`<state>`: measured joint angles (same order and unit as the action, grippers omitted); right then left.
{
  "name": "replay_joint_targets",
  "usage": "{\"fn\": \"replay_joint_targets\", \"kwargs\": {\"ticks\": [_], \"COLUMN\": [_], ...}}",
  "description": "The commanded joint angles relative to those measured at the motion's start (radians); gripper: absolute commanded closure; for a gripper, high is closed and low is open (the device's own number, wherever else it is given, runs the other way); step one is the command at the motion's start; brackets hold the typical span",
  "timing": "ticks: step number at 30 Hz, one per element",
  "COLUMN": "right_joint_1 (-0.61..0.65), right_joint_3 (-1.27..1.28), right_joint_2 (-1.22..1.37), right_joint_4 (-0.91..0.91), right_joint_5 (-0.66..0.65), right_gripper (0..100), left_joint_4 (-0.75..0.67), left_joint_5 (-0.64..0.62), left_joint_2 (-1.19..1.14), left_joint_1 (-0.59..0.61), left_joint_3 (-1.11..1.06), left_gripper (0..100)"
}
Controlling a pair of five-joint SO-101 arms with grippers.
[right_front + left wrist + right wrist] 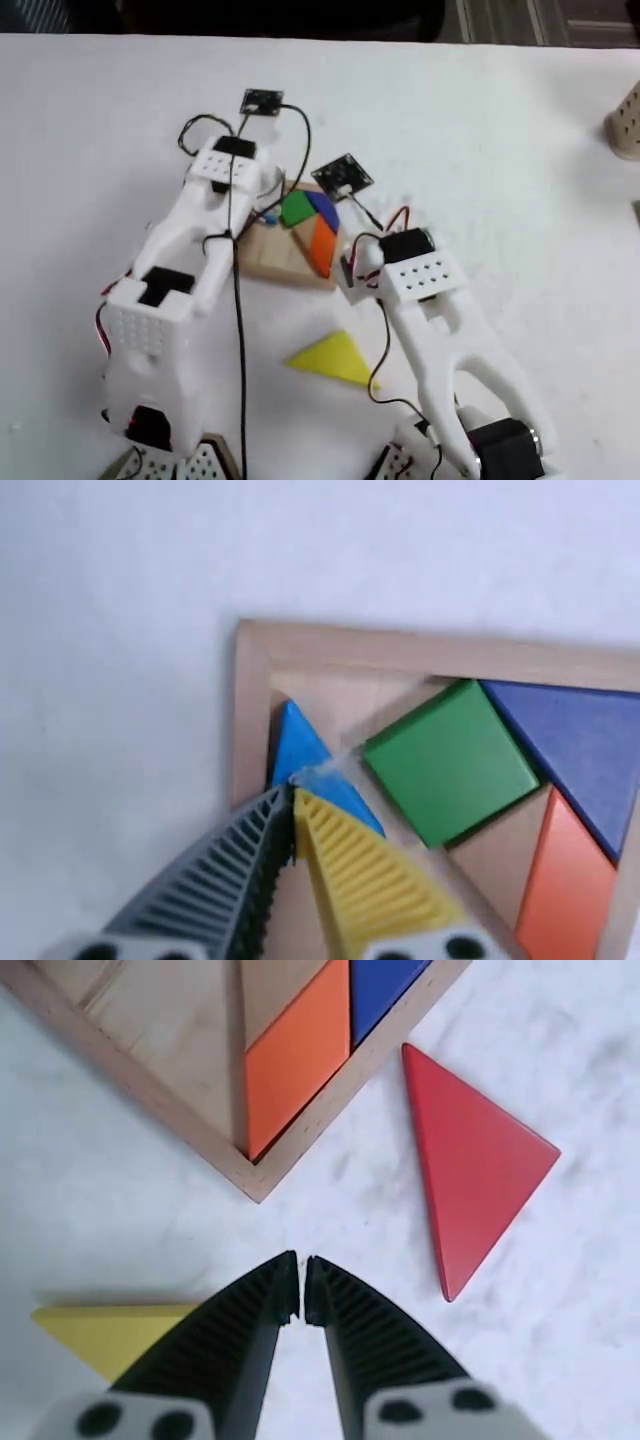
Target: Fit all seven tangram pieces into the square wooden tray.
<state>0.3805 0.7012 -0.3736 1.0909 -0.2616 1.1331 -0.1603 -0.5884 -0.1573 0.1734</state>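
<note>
While left hand [293, 792] grips light-blue triangle [298, 742] by tray rim [250, 710], right hand [302, 1285] clenched, empty.

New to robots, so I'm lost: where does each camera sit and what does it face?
High view: fixed above the table, looking down on the left arm, the right arm, the wooden tray and a yellow triangle.
Left wrist view: on the left wrist, looking along the left gripper into a tray corner by the green square.
Right wrist view: on the right wrist, looking past the right gripper at table beside the tray and a red triangle.
Shared: both wrist views show the orange piece.
</note>
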Motion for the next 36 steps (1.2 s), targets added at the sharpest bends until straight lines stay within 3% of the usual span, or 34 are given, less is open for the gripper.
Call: {"fn": "replay_joint_targets", "kwargs": {"ticks": [1,19,21,28,36], "right_joint_1": [0.005,0.007,0.027,0.050,0.051], "right_joint_3": [-0.006,0.006,0.011,0.014,0.014], "right_joint_2": [-0.038,-0.038,-0.038,-0.038,-0.038], "right_joint_4": [-0.018,-0.021,-0.021,-0.021,-0.021], "right_joint_5": [0.000,0.000,0.000,0.000,0.000], "right_gripper": [98.1,98.1,98.1,98.1,98.1], "left_joint_4": [0.026,-0.210,-0.226,-0.219,-0.219], "left_joint_5": [-0.006,-0.006,-0.006,-0.015,-0.098], "left_joint_2": [0.036,0.504,0.549,0.598,0.478], "left_joint_1": [-0.016,-0.048,-0.024,-0.012,-0.005], "left_joint_3": [-0.038,-0.572,-0.600,-0.660,-0.647], "left_gripper": [98,97,94,68,72]}}
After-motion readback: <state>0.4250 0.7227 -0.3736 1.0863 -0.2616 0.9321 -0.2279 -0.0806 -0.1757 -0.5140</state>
